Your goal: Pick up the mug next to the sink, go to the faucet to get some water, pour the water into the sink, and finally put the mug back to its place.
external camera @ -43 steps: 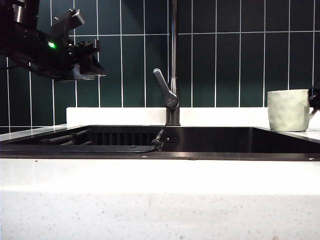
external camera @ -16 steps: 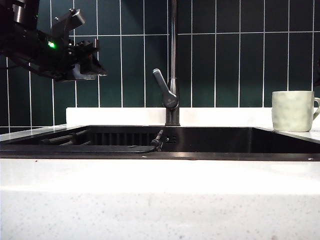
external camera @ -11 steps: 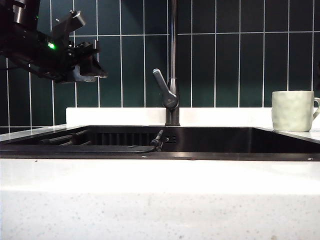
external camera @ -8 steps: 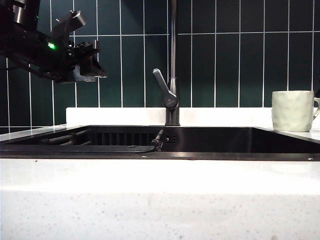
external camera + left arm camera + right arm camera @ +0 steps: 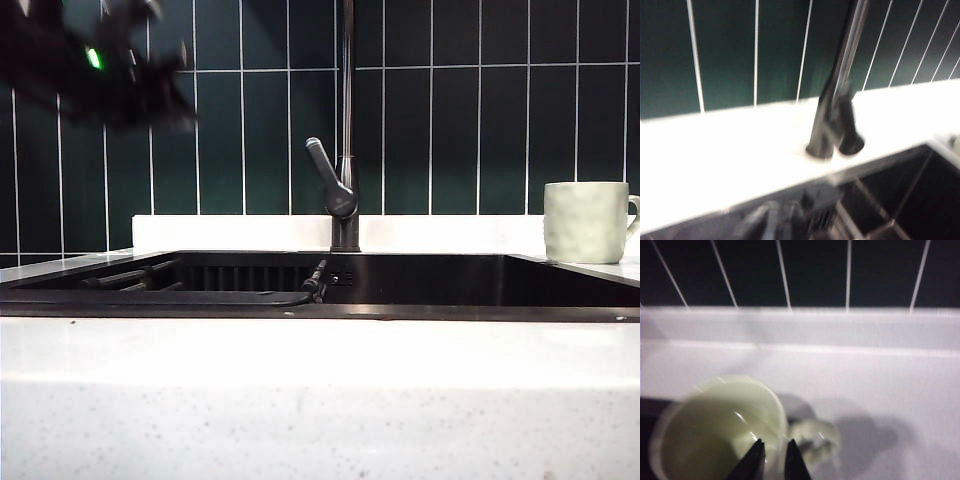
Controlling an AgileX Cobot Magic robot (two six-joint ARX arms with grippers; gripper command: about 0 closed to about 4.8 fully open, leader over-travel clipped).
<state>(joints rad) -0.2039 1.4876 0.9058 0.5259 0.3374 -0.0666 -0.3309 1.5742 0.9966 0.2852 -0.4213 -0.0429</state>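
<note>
1. The mug sits upright on the white countertop at the right end of the sink, handle pointing away from the basin. Nothing is holding it.
2. In the right wrist view the mug is seen from above, mouth open to the camera, handle sticking out to one side. It looks empty, though the shot is soft.
3. The right gripper hangs above the mug, its two dark fingertips nearly together with a thin gap, over the rim near the handle. They aren't clamped on anything that I can make out.
4. The faucet stands at the back middle of the sink, lever angled up to the left.
5. The left gripper is a motion-blurred dark shape high at upper left, in front of the green tiles. It's nearly shut, with nothing in it.
</note>
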